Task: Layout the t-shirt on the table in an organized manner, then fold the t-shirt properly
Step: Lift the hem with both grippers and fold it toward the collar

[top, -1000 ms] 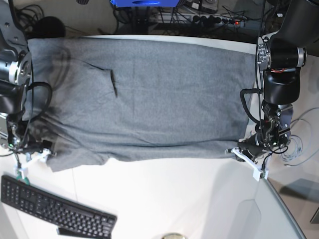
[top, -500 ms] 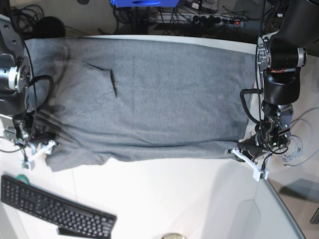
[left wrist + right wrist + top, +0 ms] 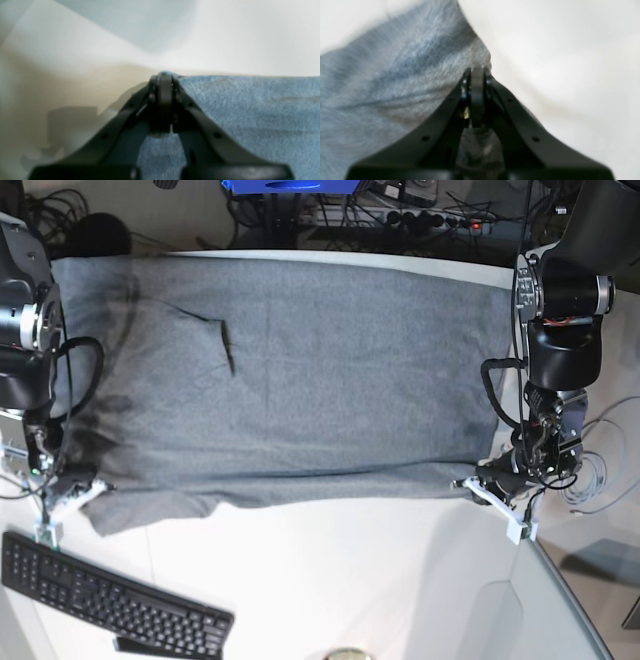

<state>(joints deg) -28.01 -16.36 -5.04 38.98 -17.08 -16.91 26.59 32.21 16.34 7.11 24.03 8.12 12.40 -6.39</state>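
Observation:
The grey t-shirt (image 3: 320, 370) lies spread flat across the white table (image 3: 350, 580), with a small fold near its upper left. On the right of the base view, my left gripper (image 3: 472, 485) is shut on the shirt's near right corner. The left wrist view shows its jaws (image 3: 163, 80) pressed together on the edge of the cloth (image 3: 250, 112). At the left of the base view, my right gripper (image 3: 88, 490) is shut on the near left corner. In the right wrist view the closed jaws (image 3: 477, 72) pinch the fabric edge (image 3: 382, 87).
A black keyboard (image 3: 110, 600) lies at the front left, close to the right arm. Cables and a power strip (image 3: 400, 215) run behind the table. The table's curved edge (image 3: 560, 590) passes at the front right. A small round object (image 3: 347, 654) sits at the bottom edge.
My right gripper moved in to the shirt's near left corner and shut on it, and the cloth there shifted slightly. The left arm stayed still, holding its corner.

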